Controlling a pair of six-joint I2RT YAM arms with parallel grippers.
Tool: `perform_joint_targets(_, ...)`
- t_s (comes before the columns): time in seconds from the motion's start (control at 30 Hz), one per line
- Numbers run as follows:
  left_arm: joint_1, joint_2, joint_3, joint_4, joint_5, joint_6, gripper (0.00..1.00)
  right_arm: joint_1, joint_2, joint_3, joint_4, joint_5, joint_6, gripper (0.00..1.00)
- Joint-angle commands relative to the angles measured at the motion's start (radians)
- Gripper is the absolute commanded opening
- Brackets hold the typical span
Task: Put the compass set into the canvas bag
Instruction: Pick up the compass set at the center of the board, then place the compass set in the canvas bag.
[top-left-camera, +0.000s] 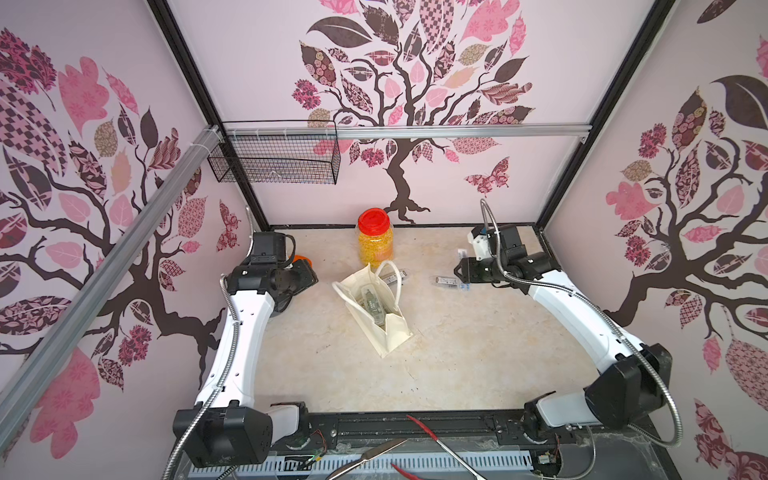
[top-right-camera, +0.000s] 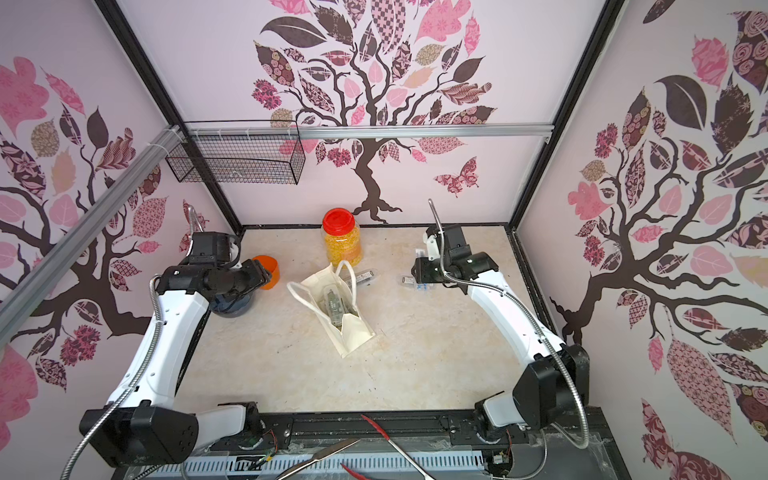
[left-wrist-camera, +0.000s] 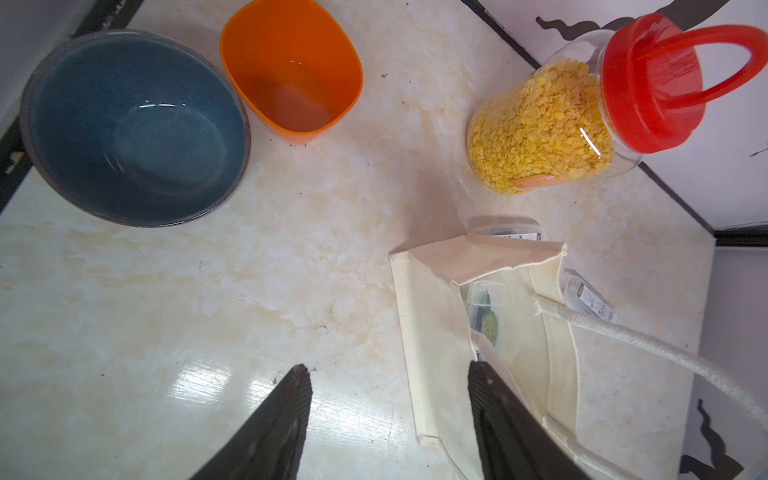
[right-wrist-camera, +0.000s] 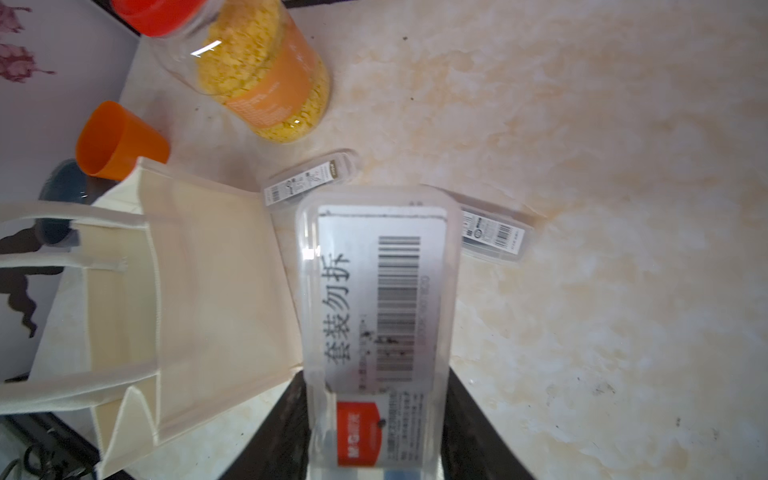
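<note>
One cloth bag (top-left-camera: 392, 338); four clear cases
Right gripper (right-wrist-camera: 376, 372) clamps one case (right-wrist-camera: 374, 282); left gripper (left-wrist-camera: 388, 368) gapes empty; right wrist view misses the bagged case (top-left-camera: 372, 305).

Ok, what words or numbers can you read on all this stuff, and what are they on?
"套装勿拆": white label on the compass set case in the right gripper.
Barcode digits beside it: too blurred to read.
Red tag on that case: white letters, unreadable.
Orange label on the jar: blurred.
Labels on the small case by the canvas bag and the other small case: too small.
</note>
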Motion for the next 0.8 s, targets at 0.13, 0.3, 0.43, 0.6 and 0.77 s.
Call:
perform_joint_targets(0.13, 0.078, 0.001, -0.107, 0.055, 0.156, -0.043, 0.64, 0.111, -0.071, 0.133, 0.069, -0.049, -0.043, 0.48)
perform_joint_targets(0.3, 0.078, -0.003, -0.173, 0.095, 0.192, -0.062, 0.64, 0.196, -0.059, 0.200, 0.078, -0.062, -0.047, 0.48)
perform_joint_targets(0.43, 0.078, 0.000, -0.214, 0.120, 0.233, -0.078, 0.63, 0.324, 0.006, 0.267, 0.062, -0.005, -0.069, 0.48)
perform_joint_targets(0.6, 0.077, 0.002, -0.249, 0.127, 0.257, -0.085, 0.63, 0.446, 0.123, 0.378, 0.029, 0.066, -0.076, 0.48)
perform_joint_targets(0.77, 0.077, -0.006, -0.280, 0.135, 0.266, -0.080, 0.63, 0.495, 0.272, 0.463, -0.049, 0.097, -0.066, 0.48)
